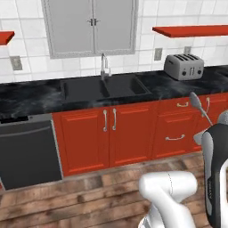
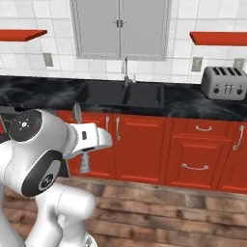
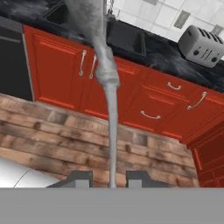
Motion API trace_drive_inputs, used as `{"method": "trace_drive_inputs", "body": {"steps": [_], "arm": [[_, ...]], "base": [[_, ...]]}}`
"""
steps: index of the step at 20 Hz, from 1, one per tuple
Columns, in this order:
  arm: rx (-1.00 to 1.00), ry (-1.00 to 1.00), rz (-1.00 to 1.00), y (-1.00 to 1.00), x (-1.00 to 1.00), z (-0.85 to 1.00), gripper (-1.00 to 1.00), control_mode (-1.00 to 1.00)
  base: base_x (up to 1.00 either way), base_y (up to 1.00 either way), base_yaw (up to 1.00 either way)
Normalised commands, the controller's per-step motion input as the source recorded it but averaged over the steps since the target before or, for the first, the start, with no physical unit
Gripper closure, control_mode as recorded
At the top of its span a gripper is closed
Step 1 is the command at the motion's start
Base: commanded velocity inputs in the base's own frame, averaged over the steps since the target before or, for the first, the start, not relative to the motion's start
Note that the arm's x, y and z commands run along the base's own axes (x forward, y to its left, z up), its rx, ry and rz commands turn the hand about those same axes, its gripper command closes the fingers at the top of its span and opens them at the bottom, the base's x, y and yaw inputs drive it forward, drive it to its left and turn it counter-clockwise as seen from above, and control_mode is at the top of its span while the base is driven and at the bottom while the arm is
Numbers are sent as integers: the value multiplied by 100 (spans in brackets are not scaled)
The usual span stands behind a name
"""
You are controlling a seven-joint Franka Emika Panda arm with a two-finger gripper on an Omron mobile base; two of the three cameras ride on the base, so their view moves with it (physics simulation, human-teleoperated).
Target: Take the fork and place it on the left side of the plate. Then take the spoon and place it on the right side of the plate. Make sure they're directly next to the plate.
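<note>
hand view: the pincer point(image 3: 109, 178) is closed on the thin handle of the grey spoon point(image 3: 108, 78), which points toward twelve o'clock, raised in the air before red cabinets point(image 3: 61, 70) and wooden floor point(image 3: 52, 131).

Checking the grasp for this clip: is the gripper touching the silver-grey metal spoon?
Touching. In the hand view the silver-grey metal spoon's thin handle runs down between the gripper's two dark fingertips, which are shut on it.

Open floor point(image 3: 52, 131) lies before the red cabinets point(image 1: 129, 129); on the counter point(image 2: 43, 91), the toaster point(image 2: 224, 83) stands beside the sink point(image 2: 125, 94).
</note>
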Motion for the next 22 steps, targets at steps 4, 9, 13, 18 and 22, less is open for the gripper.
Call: {"method": "trace_drive_inputs", "body": {"steps": [4,9,13,18,22], "arm": [[0,0,0,0,0,0,100,100],[0,0,0,0,0,0,100,100],[0,0,0,0,0,0,100,100],[0,0,0,0,0,0,100,100],[0,0,0,0,0,0,100,100]], "base": [[-50,-100,0],[-59,-100,0],[-72,-99,0],[-95,-81,-2],[-99,-80,-2]]}}
